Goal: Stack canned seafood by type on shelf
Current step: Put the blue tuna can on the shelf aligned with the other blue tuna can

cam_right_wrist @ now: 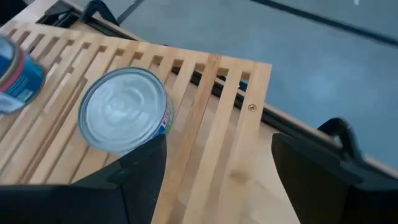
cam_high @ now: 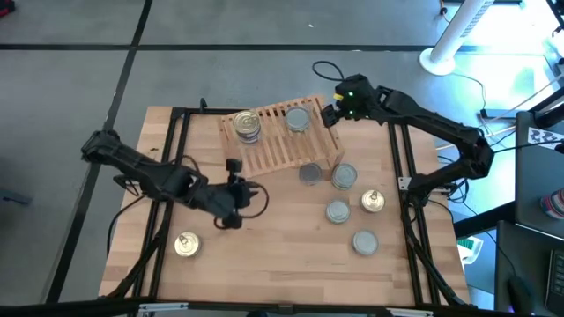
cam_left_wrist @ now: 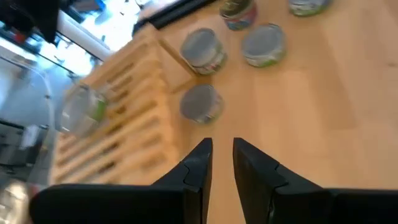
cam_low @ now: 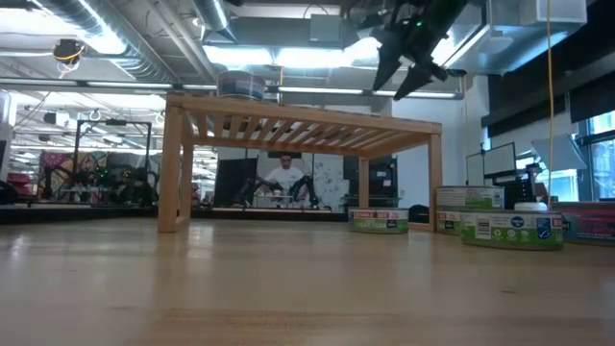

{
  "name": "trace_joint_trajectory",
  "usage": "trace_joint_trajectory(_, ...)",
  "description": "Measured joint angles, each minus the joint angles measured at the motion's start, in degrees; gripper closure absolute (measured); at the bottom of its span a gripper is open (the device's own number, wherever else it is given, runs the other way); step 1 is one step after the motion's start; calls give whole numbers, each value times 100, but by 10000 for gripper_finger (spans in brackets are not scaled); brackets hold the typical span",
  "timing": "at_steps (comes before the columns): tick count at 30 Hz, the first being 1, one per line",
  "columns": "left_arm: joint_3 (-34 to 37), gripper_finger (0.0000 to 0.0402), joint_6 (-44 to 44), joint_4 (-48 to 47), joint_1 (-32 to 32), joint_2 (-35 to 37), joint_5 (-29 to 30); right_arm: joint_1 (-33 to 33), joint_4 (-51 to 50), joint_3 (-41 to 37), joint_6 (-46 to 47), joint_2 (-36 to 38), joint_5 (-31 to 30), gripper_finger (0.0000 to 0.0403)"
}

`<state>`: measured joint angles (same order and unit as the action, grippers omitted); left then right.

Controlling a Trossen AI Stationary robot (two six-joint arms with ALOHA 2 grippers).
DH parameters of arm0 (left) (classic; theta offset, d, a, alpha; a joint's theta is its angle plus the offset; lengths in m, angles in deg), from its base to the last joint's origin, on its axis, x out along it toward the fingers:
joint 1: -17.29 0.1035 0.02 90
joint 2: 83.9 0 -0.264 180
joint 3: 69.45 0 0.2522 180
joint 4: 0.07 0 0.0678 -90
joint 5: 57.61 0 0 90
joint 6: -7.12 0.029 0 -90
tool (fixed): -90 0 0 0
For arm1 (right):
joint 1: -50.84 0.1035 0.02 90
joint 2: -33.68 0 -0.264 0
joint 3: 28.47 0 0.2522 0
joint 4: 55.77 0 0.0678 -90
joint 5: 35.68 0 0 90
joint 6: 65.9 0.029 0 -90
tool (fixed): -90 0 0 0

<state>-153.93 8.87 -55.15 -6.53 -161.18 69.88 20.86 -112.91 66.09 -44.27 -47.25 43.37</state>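
Note:
The slatted wooden shelf [cam_high: 282, 141] [cam_low: 298, 125] stands at the table's far middle. On it are a short stack of tins [cam_high: 248, 126] and one silver-topped tin [cam_high: 298, 119] [cam_right_wrist: 124, 118]. Several more tins sit on the tabletop to the right: silver ones [cam_high: 310, 174] [cam_high: 345, 177] [cam_high: 337, 211] [cam_high: 365, 242] and a gold one [cam_high: 374, 202]. Another gold tin [cam_high: 186, 244] rests near the left front. My right gripper [cam_high: 330, 114] [cam_right_wrist: 217, 168] hovers open above the shelf's far right corner, beside the silver tin. My left gripper [cam_high: 249, 195] [cam_left_wrist: 222, 146] is shut and hangs over bare table, pointing at the loose tins.
Black frame rails [cam_high: 176, 176] [cam_high: 405, 176] run along both sides of the table. In the low view, tins [cam_low: 378, 220] [cam_low: 509, 228] stand to the right of the shelf's legs, and a person sits far behind. Bare wood lies in front of the shelf.

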Motion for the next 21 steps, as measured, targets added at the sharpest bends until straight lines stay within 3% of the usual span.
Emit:
trace_joint_trajectory(6, 0, 341, -1369, -606, -604, 0, -6, 331, -349, 2, -370, 386, -17, 113)
trace_joint_trajectory(11, 0, 341, -2456, -831, -1015, 0, -45, 1078, -400, 2, -563, 565, -63, 113)
trace_joint_trajectory(21, 0, 341, -4173, -1005, -1620, 0, -823, 2965, -366, 1, -571, 525, -1099, 113)
